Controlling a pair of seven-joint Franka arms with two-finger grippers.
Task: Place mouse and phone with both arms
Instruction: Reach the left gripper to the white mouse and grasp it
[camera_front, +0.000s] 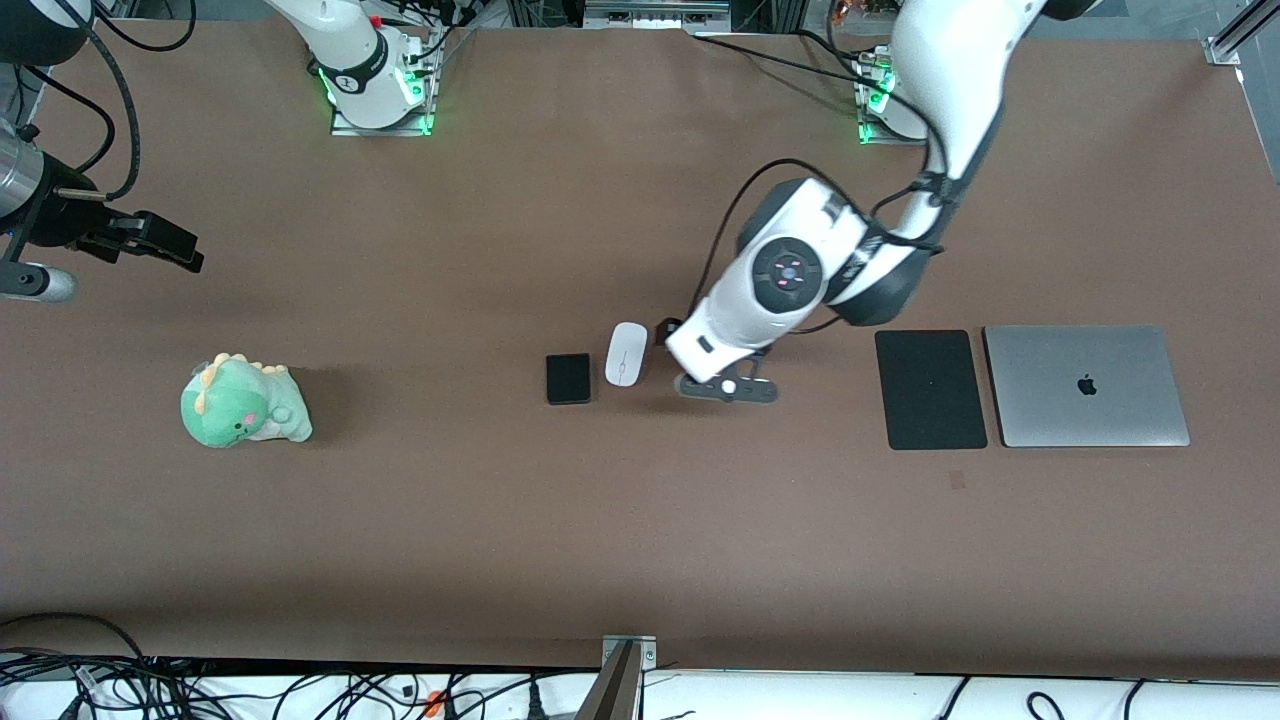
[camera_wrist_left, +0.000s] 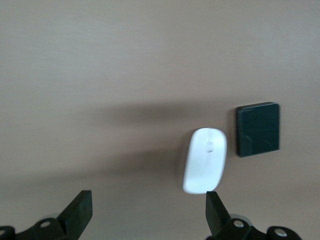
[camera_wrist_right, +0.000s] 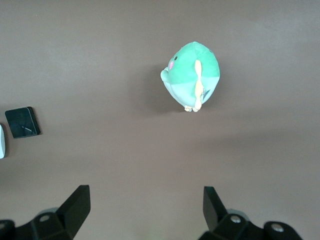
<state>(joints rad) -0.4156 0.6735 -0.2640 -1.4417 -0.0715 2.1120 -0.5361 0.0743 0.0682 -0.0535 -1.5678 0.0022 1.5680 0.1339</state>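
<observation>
The white oval mouse (camera_front: 626, 353) lies on the brown table near its middle. The small black phone (camera_front: 568, 378) lies right beside it, toward the right arm's end. My left gripper (camera_front: 686, 352) is well above the table beside the mouse, toward the left arm's end. In the left wrist view it (camera_wrist_left: 147, 205) is open and empty, with the mouse (camera_wrist_left: 205, 160) just ahead of one fingertip (camera_wrist_left: 214, 210) and the phone (camera_wrist_left: 258, 129) past it. My right gripper (camera_front: 170, 248) hangs over the right arm's end of the table. It (camera_wrist_right: 145, 200) is open and empty.
A green dinosaur plush (camera_front: 245, 403) sits toward the right arm's end, also in the right wrist view (camera_wrist_right: 192, 75). A flat black mouse pad (camera_front: 930, 390) and a closed silver laptop (camera_front: 1085, 385) lie side by side toward the left arm's end.
</observation>
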